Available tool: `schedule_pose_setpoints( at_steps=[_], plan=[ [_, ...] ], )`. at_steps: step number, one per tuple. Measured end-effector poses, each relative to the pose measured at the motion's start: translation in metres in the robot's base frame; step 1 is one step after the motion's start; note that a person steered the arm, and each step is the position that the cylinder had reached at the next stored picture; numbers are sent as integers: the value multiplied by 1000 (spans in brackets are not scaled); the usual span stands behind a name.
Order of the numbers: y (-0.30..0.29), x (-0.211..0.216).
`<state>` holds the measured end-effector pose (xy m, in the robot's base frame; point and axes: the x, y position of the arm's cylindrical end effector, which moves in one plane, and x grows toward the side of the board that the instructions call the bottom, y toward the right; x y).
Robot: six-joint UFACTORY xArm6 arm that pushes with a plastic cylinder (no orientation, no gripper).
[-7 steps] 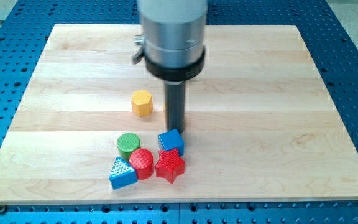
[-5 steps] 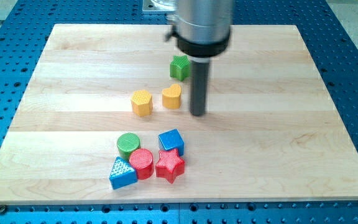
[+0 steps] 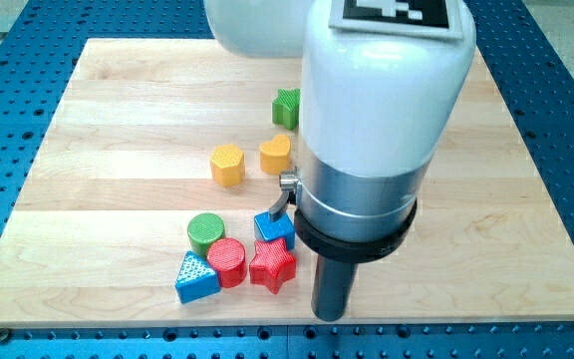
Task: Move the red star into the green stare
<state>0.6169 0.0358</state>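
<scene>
- My tip rests on the table near the view's bottom edge, just right of the red star, not touching it.
- No fingers exist, only the bare rod, holding nothing.
- The arm body hides part of the green star and the blue cube.
- The black-and-white marker on the arm is cut off and unreadable.

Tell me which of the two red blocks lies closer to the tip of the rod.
The red star. It lies just to the view's left of my tip, while the red cylinder sits farther left, on the star's other side.
</scene>
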Motion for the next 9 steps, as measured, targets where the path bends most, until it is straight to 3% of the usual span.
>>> schedule_pose_setpoints(
  at_steps=[1, 2, 4, 5, 8, 9],
  plan=[
    [-42, -22],
    [-43, -67],
    [-43, 1],
    [-75, -4],
    [-76, -136],
    [-81, -121]
  ],
)
